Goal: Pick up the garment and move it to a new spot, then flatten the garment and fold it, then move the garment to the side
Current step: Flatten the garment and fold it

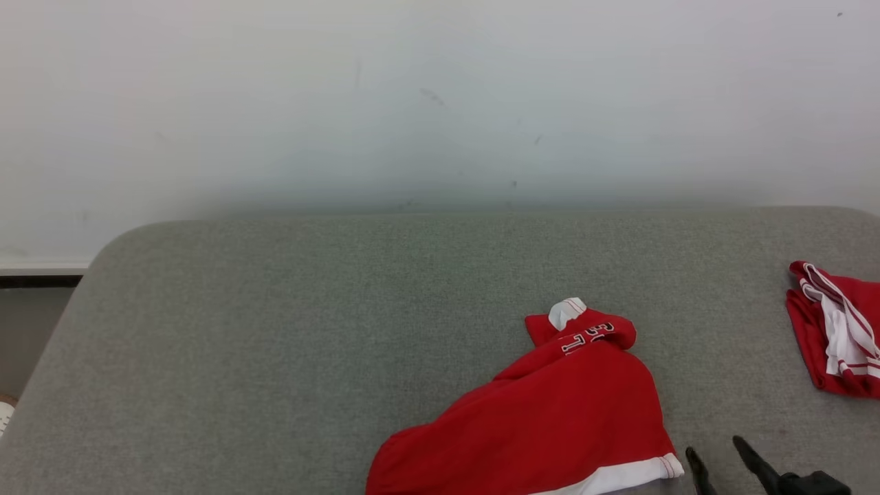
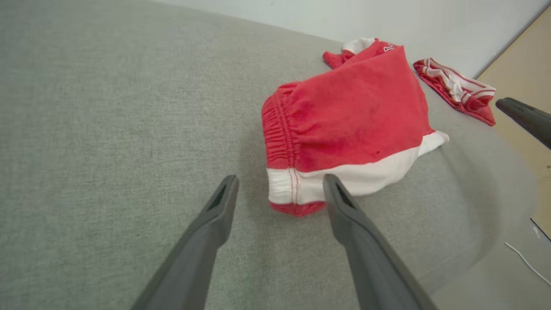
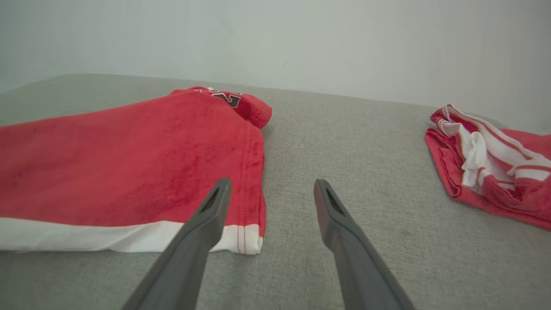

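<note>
Head view has the red garment [image 1: 550, 412] lying crumpled on the grey cushion [image 1: 275, 344], right of middle and down at the near edge, with a white band along its near hem and a bit of number print on the bunched far end. Other garment [image 1: 835, 330], red with white stripes, sits in a heap at the far right of the cushion, well apart from the first one. Right gripper [image 1: 715, 447] pokes in at the bottom right just beside the white hem's corner, fingers spread and nothing between them. From the right wrist camera its jaws are wide, one finger crossing in front of that hem corner, and I can't tell if it's touching the cloth. Left gripper [image 2: 280, 178] is also wide and empty in its own wrist view, pointing at the end of the garment where the gathered elastic waistband meets the white band; one fingertip overlaps the band, contact unclear. A dark finger of the right gripper also shows at the right edge of that view. Plain pale wall [image 1: 412, 103] behind the cushion.
</note>
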{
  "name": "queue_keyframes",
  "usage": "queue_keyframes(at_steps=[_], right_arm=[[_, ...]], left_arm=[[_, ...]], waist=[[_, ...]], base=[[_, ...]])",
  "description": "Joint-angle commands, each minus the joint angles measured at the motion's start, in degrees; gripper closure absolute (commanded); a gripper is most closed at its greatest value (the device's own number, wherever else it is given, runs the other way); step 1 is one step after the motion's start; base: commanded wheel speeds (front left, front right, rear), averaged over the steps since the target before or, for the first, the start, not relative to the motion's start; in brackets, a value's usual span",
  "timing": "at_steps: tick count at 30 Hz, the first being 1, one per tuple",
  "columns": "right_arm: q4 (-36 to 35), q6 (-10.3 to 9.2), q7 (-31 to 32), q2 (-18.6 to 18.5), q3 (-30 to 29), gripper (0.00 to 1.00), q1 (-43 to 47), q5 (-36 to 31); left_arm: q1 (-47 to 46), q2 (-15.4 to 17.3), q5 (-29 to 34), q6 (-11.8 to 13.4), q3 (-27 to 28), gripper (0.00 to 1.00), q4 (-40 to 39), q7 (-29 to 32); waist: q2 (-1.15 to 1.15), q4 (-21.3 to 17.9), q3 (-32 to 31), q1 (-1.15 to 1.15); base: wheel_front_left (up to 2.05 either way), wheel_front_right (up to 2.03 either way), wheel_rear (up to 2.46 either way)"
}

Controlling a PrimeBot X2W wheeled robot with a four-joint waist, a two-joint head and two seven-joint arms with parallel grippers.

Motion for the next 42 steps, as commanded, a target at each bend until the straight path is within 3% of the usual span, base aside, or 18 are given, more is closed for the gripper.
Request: queue_keyframes(at_steps=[1, 7, 20, 40, 42], right_arm=[[1.1, -0.15, 1.3, -0.9, 1.7, 0.0, -0.8, 0.9], [5.0, -0.15, 3.2, -1.4, 6.0, 0.0, -2.9, 3.5], [7.8, -0.15, 1.8, -2.7, 10.1, 0.0, -7.2, 6.2], [11.7, -0.15, 4.6, -3.1, 13.5, 0.0, -10.0, 8.1], [12.3, -0.15, 4.9, -2.9, 13.5, 0.0, -10.3, 8.1]], left_arm=[[-1.0, 2.1, -2.3, 0.0, -2.0, 0.0, 0.3, 1.2], [-4.9, 5.9, -7.6, -0.1, -7.0, 0.0, 3.3, 1.2], [-11.7, 8.6, -16.9, -0.1, -17.2, 0.0, 5.8, 0.1], [-17.1, 10.2, -24.6, -0.1, -27.5, 0.0, 10.1, -3.0], [-17.6, 10.2, -24.9, -0.1, -28.3, 0.06, 10.5, -3.2]], waist=[[0.0, 0.2, 0.5, 0.0], [0.0, 0.9, 1.9, 0.0], [0.0, 1.0, 5.0, 0.0], [0.0, 0.8, 6.6, 0.0], [0.0, 0.9, 6.7, 0.0]], base=[[0.0, 0.0, 0.0], [0.0, 0.0, 0.0], [0.0, 0.0, 0.0], [0.0, 0.0, 0.0], [0.0, 0.0, 0.0]])
